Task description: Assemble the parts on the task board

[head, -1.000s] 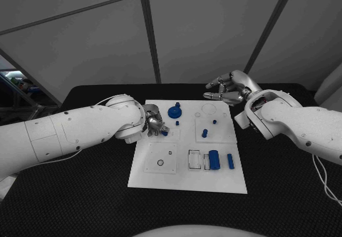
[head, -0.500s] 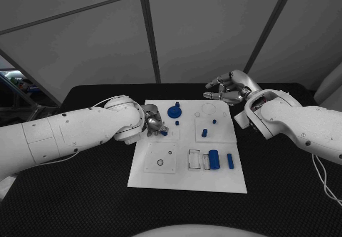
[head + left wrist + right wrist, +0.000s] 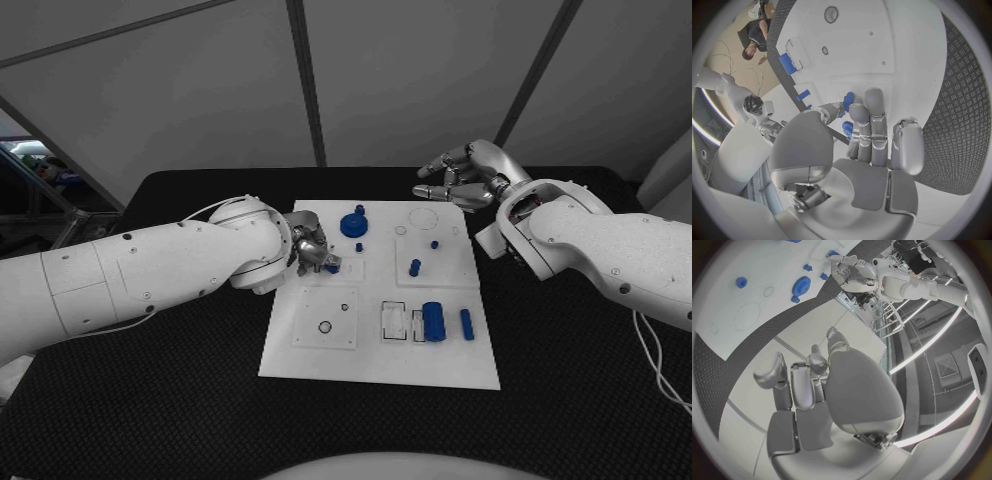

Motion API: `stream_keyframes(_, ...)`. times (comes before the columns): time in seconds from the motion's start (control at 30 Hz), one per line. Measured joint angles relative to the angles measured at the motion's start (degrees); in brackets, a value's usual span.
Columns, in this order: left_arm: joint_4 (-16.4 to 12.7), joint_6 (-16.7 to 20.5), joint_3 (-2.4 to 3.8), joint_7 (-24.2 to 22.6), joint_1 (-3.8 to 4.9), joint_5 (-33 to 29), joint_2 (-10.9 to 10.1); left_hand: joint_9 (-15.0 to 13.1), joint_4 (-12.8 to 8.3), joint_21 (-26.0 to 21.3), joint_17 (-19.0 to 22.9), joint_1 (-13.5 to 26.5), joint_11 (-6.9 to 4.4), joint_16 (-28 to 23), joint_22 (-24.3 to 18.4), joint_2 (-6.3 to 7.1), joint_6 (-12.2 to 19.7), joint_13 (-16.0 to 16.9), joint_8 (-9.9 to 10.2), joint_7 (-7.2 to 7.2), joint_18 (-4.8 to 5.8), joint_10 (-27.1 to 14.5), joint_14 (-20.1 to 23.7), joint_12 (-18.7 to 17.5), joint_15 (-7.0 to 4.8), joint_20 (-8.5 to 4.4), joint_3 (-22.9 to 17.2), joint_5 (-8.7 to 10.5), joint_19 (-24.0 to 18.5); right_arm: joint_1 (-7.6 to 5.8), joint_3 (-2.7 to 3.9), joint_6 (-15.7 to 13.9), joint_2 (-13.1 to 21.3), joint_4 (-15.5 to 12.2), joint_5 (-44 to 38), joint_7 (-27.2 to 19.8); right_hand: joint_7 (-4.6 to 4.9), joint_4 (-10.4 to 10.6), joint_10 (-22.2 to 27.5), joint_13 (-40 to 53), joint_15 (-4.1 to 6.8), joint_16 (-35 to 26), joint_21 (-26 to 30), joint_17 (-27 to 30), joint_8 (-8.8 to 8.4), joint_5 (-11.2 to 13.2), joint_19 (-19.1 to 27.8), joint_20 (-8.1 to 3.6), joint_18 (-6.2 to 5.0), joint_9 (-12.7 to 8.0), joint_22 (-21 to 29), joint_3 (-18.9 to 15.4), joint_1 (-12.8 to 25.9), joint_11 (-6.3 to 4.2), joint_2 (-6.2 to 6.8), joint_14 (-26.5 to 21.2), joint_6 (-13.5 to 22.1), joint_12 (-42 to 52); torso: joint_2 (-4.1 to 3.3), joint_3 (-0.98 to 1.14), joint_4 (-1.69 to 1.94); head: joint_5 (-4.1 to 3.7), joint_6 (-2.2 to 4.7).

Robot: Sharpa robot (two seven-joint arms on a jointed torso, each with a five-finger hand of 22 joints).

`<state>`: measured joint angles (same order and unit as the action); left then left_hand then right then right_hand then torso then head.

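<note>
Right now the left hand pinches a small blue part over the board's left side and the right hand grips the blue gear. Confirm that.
Not quite. The right hand holds nothing and hovers beyond the task board's far edge; the blue gear stands on the board, as the head view shows. The left hand does pinch a small blue part.

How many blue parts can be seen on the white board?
8: gear, small peg, two tiny pegs, short cylinder, large cylinder, thin bar, one held by left hand. Others may be hidden.

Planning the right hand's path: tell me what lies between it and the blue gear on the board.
Head view: between right hand and blue gear lies bare task board, marked with an empty circle outline.
</note>
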<state>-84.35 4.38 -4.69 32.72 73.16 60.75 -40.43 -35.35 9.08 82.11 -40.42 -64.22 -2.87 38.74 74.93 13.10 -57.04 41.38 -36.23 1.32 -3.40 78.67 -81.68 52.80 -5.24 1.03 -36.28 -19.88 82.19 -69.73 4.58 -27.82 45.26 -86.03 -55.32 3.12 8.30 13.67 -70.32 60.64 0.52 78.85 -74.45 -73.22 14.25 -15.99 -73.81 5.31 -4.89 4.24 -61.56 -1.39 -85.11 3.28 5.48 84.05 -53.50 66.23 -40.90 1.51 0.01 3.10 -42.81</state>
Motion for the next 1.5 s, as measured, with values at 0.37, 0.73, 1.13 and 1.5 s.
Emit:
stream_keyframes(0.37, -0.8, 2.3, 0.0, -0.4, -0.62, 1.5, -0.3, 0.0, 0.0, 0.2, 0.0, 0.0, 0.0, 0.0, 0.0, 0.01, 0.0, 0.0, 0.0, 0.01, 0.0, 0.0, 0.0, 0.0, 0.01, -0.09, 0.0, 0.0, 0.1, 0.01, 0.0, 0.2, 0.0, 0.2, 0.0, 0.0, 0.0, 0.0, 0.0, -0.1, 0.0, 0.0, 0.0, 0.0, 0.0, -0.5, 0.0, 0.0, 0.0, 0.0, 0.0, 0.0, 0.2, 0.0, -0.22, 0.0, 0.0, 0.0, 0.0, 0.01, -0.01, -0.06, -0.05)
stream_keyframes(0.73, -1.4, 3.6, -0.06, -0.7, -0.9, 2.5, -0.5, 0.0, 0.0, 0.2, 0.0, 0.0, 0.0, 0.0, 0.0, 0.01, 0.0, 0.0, 0.0, 0.0, 0.0, 0.0, 0.0, 0.0, 0.02, -0.21, 0.0, 0.01, 0.2, 0.02, 0.0, 0.2, 0.0, 0.3, 0.0, 0.0, 0.0, 0.0, 0.0, -0.1, 0.0, 0.0, 0.0, 0.0, 0.0, -0.5, 0.0, 0.0, 0.0, 0.0, 0.0, 0.0, 0.2, 0.0, -0.22, 0.0, 0.0, 0.0, -0.01, 0.01, -0.04, -0.1, -0.05)
stream_keyframes(1.13, -1.3, 4.0, -0.07, -0.9, -0.96, 3.6, -0.4, 0.1, 0.0, 0.2, 0.0, 0.2, -0.28, 0.0, 0.0, 0.17, -0.3, 0.0, 0.0, -0.1, 0.0, 0.3, 0.0, 0.0, 0.03, -0.2, 0.0, -0.28, 0.2, 0.02, 0.0, 0.3, -0.1, 0.4, 0.0, 0.0, 0.0, 0.0, 0.0, -0.1, 0.0, 0.0, 0.0, 0.0, 0.0, -0.5, 0.0, 0.0, 0.0, 0.0, 0.0, 0.0, 0.2, 0.0, -0.22, 0.0, 0.0, 0.0, -0.03, 0.01, -0.05, -0.14, -0.19)
stream_keyframes(1.5, -1.3, 4.1, -0.11, -1.0, -1.03, 5.3, -0.3, 0.1, 0.0, 0.2, 0.0, 0.3, -0.2, 0.0, 0.0, 0.31, -0.4, -0.1, 0.0, -0.05, 0.0, 0.4, 0.0, 0.0, 0.04, -0.2, 0.0, -0.27, 0.2, 0.03, 0.0, 0.4, -0.2, 0.5, 0.0, 0.0, 0.0, 0.0, 0.0, -0.1, 0.0, 0.0, 0.0, 0.0, 0.0, -0.5, 0.0, 0.0, 0.0, 0.0, 0.0, 0.0, 0.2, 0.0, -0.22, 0.0, 0.0, 0.0, -0.03, 0.02, -0.05, -0.2, -0.31)
